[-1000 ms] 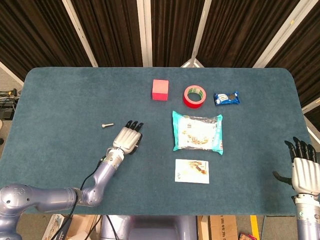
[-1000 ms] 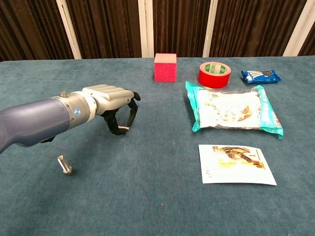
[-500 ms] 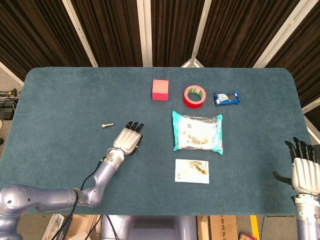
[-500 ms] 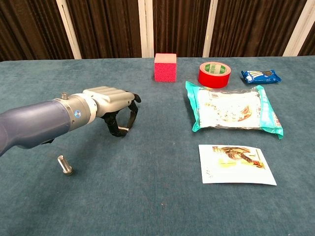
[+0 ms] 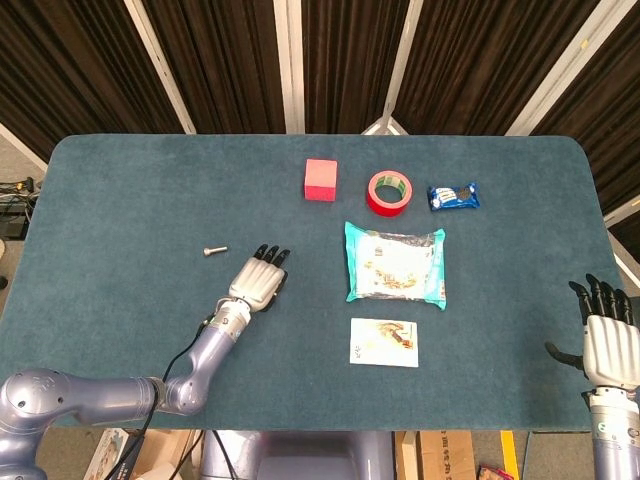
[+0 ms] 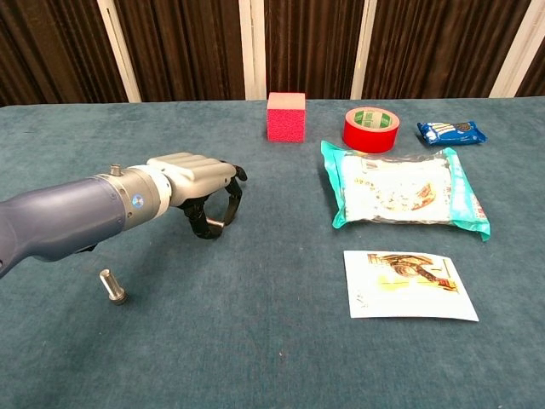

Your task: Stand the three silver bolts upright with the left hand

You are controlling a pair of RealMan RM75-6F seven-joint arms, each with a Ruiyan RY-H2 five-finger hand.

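The teal tabletop (image 5: pixel 130 190) carries a row of loose items along its far side: a red foam block (image 5: pixel 320 179), a roll of red tape (image 5: pixel 389 192) lying flat with its hole upward, and a small blue snack packet (image 5: pixel 453 196) to the right of the tape. Nearer the middle lies a large sealed snack bag (image 5: pixel 395 264) with teal edges and a clear window onto its pale contents, and just in front of it a flat printed card (image 5: pixel 384 342). All of these sit to the right of the left hand (image 5: pixel 259 281), apart from it, and none stands between it and the bolts.

One silver bolt (image 5: pixel 211 251) lies on its side on the bare cloth, left of the hand and a little farther back; in the chest view it is hidden behind the forearm. The left hand rests low over the tabletop, palm down, fingers curled under; in the chest view a second silver bolt (image 6: pixel 215 223) is pinched between the dark fingertips (image 6: pixel 233 175) and the thumb, close to the cloth. A third bolt lies on the cloth, near the lower left in the chest view and hidden under the forearm in the head view.

The right hand (image 5: pixel 606 338) hangs at the right edge of the tabletop, well apart from everything, fingers spread and holding nothing.
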